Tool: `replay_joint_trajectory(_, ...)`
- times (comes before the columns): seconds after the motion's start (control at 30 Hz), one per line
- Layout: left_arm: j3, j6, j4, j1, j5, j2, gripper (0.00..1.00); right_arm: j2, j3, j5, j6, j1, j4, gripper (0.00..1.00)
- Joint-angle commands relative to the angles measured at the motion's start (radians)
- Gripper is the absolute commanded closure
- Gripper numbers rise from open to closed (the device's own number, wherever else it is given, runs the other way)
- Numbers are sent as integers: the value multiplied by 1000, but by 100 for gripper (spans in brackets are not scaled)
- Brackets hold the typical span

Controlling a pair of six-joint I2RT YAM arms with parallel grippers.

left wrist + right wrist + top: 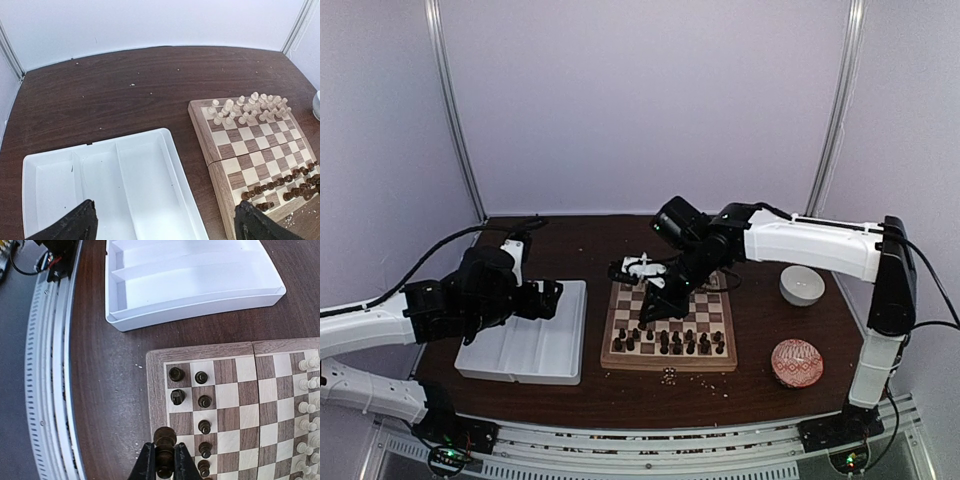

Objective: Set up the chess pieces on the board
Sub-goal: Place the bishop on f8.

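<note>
The right gripper (164, 462) is clenched on one dark chess piece (164, 436), held over the near edge of the board (156, 390), beside the rows of dark men. The left gripper (548, 298) is released, fingers spread wide, hanging over the white tray (50, 170). The dark chess pieces (670, 342) stand along the board's near rows. The cream pieces (250, 107) are clustered on the far rows.

A white tray (525, 350) sits on the left of the dark brown surface (760, 330). A small white bowl (802, 285) sits at the right. A round red patterned thing (797, 362) lies near it. Pale crumbs (670, 376) lie about.
</note>
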Motion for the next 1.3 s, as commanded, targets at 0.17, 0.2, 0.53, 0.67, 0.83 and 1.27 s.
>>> replay_joint_trajectory(0.17, 18, -73, -10, 7, -21, 1, 3, 11, -82, 259, -124, 85, 114, 100)
replay_joint_trajectory(0.2, 21, -74, -11, 7, -21, 1, 3, 20, -81, 273, -135, 95, 109, 100)
replay_joint_trajectory(0.53, 22, -70, -16, 8, -22, -13, 3, 69, -117, 323, -156, 121, 134, 100)
replay_joint_trajectory(0.67, 19, -67, -15, 8, -23, -19, 4, 85, -117, 322, -155, 122, 136, 100)
replay_joint_trajectory(0.83, 16, -70, -17, 8, -21, -18, 4, 108, -115, 329, -161, 122, 131, 100)
replay_joint_trajectory(1.27, 7, -78, -3, 10, -12, -5, 4, 130, -119, 319, -156, 122, 133, 95)
